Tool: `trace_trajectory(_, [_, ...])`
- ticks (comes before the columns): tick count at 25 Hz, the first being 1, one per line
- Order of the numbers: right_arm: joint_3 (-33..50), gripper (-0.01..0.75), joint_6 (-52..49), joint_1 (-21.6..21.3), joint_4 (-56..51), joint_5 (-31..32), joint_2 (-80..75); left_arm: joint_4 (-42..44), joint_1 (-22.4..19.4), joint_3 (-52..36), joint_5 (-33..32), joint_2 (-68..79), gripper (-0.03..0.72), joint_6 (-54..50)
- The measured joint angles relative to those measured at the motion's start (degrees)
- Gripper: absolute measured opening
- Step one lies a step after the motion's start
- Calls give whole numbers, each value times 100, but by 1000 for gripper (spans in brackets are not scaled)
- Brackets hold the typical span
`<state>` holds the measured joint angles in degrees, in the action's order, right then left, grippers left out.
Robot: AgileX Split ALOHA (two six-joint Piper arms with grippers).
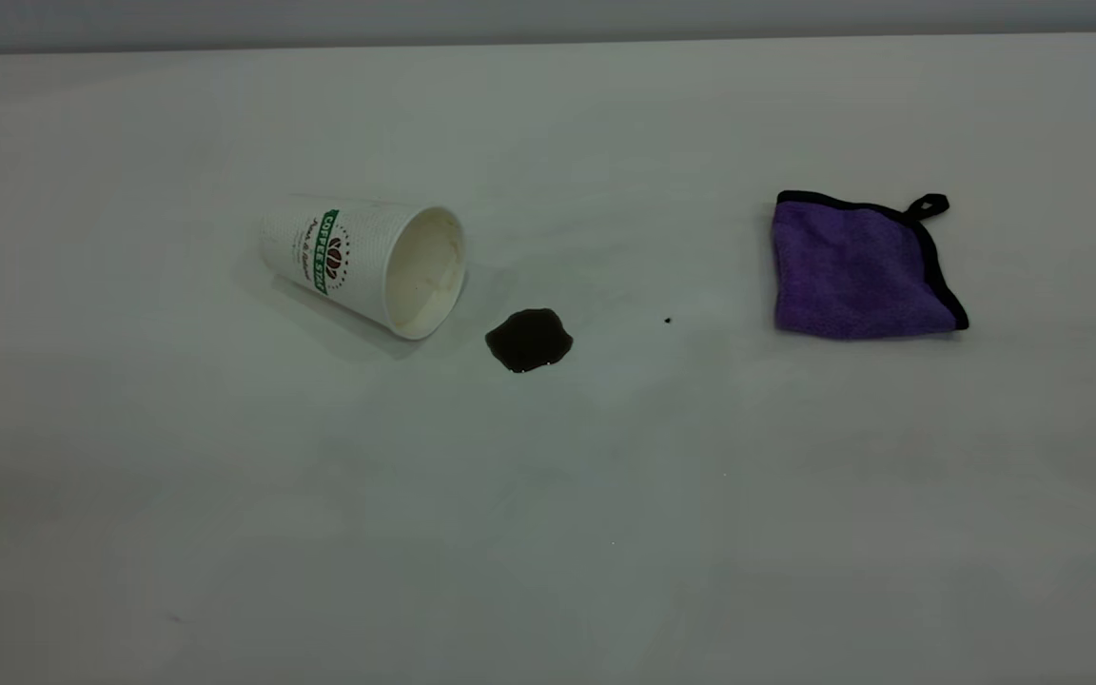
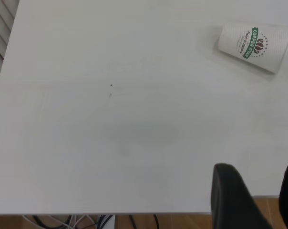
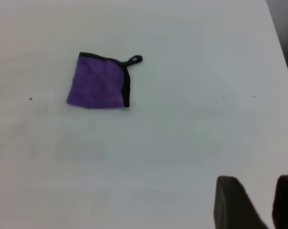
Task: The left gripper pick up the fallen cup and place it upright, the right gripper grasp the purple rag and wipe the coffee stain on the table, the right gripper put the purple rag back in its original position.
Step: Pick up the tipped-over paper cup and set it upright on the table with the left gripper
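1. My left gripper [image 2: 258, 200] hangs over the near edge of the table [image 1: 548, 533], well apart from everything; its two black fingers stand spread with a clear gap and hold nothing.
2. My right gripper [image 3: 258, 205] sits likewise back from the work, its dark rounded fingers parted and empty.
3. The cup [image 1: 367, 264] lies on its side on the table's left part: a white, finely ribbed paper cone with a green band and a bean logo, its smooth cream inside and round mouth turned toward the stain.
4. The coffee stain [image 1: 529, 340] is a small, glossy, near-black blot with a ragged outline, just beside the cup's rim but not touching it.
5. The purple rag [image 1: 857, 271] lies flat on the right, well apart from the stain: a fuzzy square edged in black, with a small black loop at its far corner.
6. A tiny dark speck [image 1: 668, 321] sits between stain and rag.
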<state>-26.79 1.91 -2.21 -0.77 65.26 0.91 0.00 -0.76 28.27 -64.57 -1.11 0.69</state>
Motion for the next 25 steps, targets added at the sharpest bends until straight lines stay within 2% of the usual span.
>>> trace_trajectory(21, [0,241,0,0,0,0,0,0,0,0,0,0,316,0])
trace_trajectory(25, [0,241,0,0,0,0,0,0,0,131,107,542,316,0])
